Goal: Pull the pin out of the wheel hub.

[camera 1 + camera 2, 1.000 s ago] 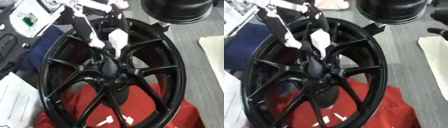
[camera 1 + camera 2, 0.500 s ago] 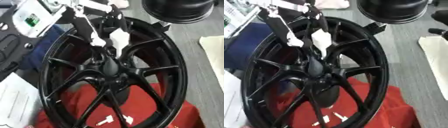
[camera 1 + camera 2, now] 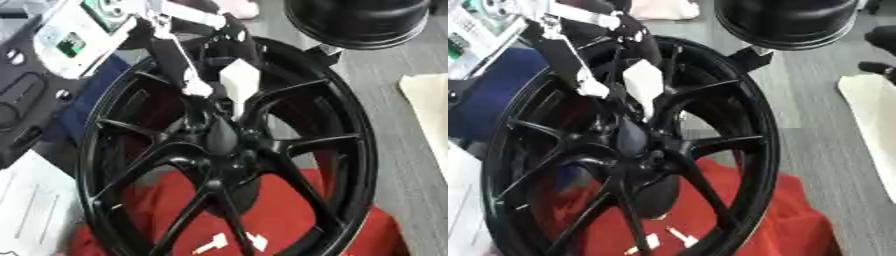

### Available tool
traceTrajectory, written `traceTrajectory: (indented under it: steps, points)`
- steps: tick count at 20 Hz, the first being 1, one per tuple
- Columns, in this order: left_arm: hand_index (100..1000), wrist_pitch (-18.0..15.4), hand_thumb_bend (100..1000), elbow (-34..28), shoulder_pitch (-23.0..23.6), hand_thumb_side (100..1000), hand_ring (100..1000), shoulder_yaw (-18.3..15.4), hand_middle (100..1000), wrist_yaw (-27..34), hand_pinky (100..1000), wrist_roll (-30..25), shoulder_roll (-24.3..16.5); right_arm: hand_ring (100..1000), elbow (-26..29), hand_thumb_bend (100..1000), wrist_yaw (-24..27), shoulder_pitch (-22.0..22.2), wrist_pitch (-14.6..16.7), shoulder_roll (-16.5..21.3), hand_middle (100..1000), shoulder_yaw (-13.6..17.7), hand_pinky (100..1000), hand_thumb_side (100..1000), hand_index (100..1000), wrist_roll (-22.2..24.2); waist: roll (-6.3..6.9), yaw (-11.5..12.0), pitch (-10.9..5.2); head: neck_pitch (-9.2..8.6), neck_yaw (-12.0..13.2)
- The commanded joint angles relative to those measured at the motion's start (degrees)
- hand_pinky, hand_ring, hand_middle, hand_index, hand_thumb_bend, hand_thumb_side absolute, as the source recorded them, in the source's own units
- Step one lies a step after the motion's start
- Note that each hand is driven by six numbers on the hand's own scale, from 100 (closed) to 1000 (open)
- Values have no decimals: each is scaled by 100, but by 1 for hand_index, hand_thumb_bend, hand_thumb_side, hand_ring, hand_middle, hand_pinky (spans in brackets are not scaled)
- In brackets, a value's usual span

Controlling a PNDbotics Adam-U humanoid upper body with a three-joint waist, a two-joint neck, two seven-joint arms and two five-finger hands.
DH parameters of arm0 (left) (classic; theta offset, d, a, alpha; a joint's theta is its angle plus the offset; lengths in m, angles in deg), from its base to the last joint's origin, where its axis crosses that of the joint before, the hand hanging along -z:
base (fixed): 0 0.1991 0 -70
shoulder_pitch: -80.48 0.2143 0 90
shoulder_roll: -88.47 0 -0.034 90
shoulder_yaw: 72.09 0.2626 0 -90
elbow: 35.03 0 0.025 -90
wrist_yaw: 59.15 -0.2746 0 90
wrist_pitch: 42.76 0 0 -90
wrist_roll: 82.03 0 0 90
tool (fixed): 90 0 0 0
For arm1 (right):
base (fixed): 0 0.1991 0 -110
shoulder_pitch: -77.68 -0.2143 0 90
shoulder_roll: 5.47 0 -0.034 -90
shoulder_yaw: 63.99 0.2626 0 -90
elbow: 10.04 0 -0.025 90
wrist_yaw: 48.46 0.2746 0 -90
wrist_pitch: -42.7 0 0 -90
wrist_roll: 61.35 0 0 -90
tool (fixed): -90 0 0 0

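Wheel hub: black, flat on red cloth | robot hand: at hub centre, grip unclear, possibly pinching

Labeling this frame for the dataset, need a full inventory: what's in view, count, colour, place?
wheel hub: 1, black, multi-spoke, centre, filling most of the view
red cloth: 1, red, under the lower part of the wheel
small white pieces: 2, white, on the red cloth near the bottom rim; cannot tell what they are
round black object: 1, black, top right, beyond the rim
blue item: 1, blue, left of the wheel
white sheet: 1, white, lower left
pale mat: 1, cream, right edge
left hand: 1, black with white and silver parts, reaching from top left to the hub centre; fingers' state unclear
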Motion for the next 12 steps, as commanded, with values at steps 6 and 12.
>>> traceTrajectory:
  steps: [6,12]
  points:
    - [880,-85,282,67,-99,137,880,-99,845,-121,870,4,-19,956,96,100,14,-86,2,96,752,25,803,729,736,19,-37,-22,-41,-112,57]
    - [874,-92,262,162,-120,142,880,-77,841,-157,868,4,59,957,106,100,14,-119,-7,77,752,22,803,731,737,29,-30,-45,14,-151,102]
